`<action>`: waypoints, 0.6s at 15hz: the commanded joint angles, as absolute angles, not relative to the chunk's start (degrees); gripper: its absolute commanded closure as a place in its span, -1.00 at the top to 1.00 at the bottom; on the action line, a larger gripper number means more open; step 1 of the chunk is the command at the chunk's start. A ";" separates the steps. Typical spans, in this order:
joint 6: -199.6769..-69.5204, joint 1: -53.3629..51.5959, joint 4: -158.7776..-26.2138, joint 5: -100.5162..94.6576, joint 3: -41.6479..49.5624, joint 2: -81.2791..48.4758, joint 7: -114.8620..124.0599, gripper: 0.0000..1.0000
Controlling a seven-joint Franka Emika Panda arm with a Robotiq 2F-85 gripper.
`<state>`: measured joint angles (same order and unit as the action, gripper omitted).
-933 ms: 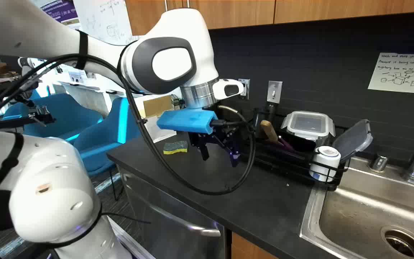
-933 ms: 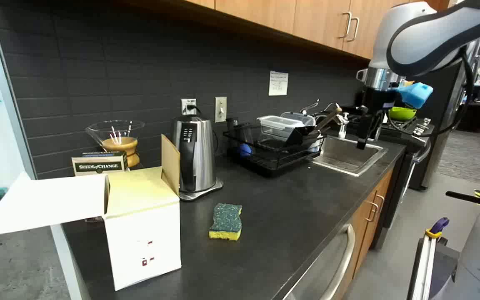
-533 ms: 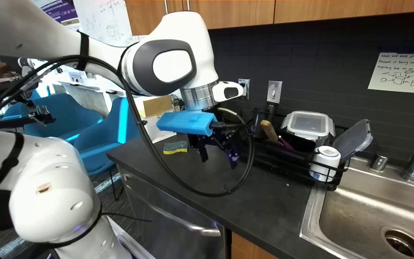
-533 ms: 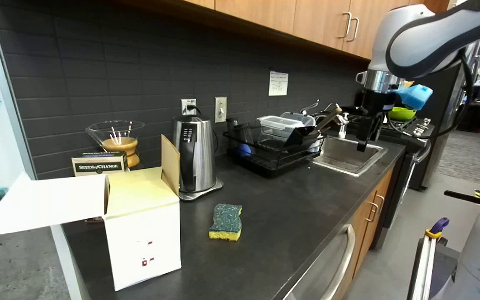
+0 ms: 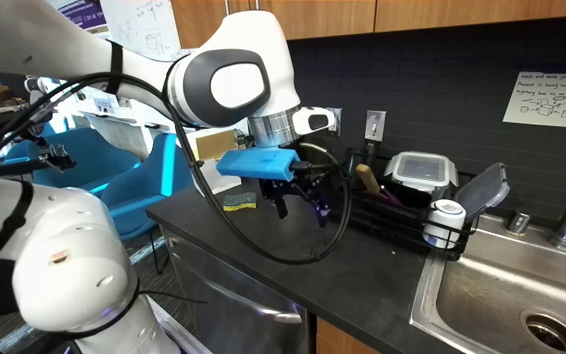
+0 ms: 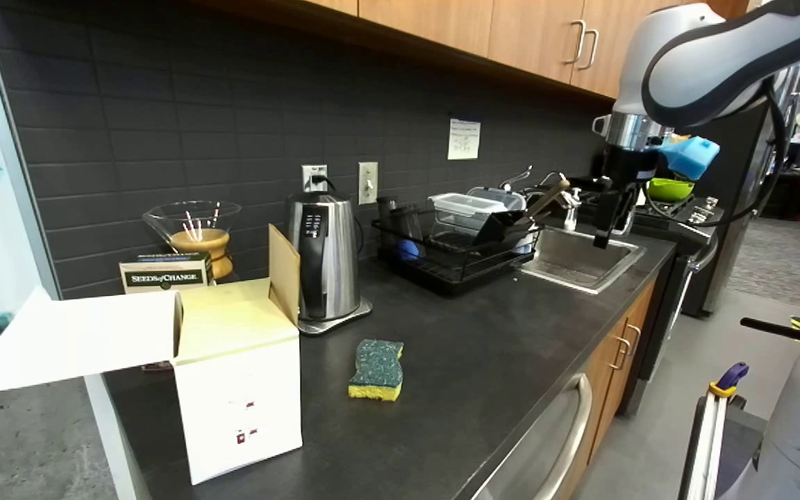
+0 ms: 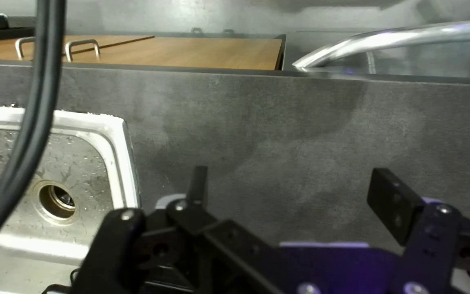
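Hovering above the countertop [image 7: 251, 114]: gripper [image 7: 291, 179] (its 2 fingers [image 7: 394, 206] spread).

A steel kettle [image 6: 330, 260] stands near a white box [image 6: 240, 410], one flap jutting sideways, another upright; a Seeds of Change carton [image 6: 164, 276] and a glass carafe [image 6: 207, 243] with a wooden collar stand behind. A handwritten notice [image 6: 464, 139] hangs on the dark wall [image 6: 233, 139] beneath wooden cabinets [image 6: 428, 31], a green bowl [image 6: 669, 189] rests on the stove [image 6: 671, 292] and, in an exterior view, blue chairs [image 5: 81, 157] stand side by side.
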<state>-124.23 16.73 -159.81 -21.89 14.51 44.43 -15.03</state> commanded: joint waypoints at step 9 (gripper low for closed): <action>-136.86 15.55 -149.89 -34.70 9.58 31.67 -15.78 1.00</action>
